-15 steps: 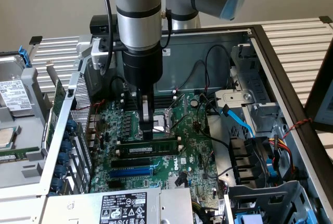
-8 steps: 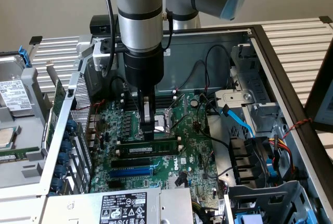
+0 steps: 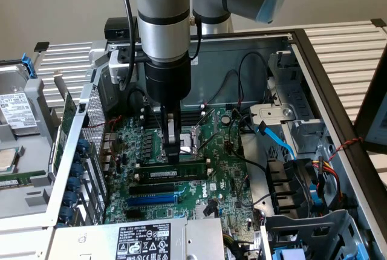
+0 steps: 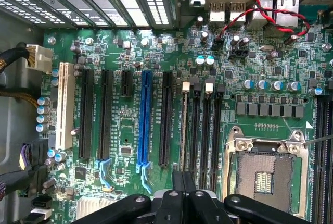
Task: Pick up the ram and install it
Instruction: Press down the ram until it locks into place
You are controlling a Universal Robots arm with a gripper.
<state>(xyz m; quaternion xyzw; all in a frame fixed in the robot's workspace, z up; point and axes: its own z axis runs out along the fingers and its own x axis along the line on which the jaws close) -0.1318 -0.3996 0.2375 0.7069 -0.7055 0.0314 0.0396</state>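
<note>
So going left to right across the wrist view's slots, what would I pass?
White slot → black slots → blue slot → another black slot → ram → empty memory slots → processor socket.

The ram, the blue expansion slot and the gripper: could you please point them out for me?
ram [image 3: 181, 174]: exterior view, on its label, mid-stick.
blue expansion slot [image 4: 144, 117]: wrist view, middle of its blue body.
gripper [image 3: 173, 158]: exterior view, at its shut fingertips, touching the ram's top edge.
</note>
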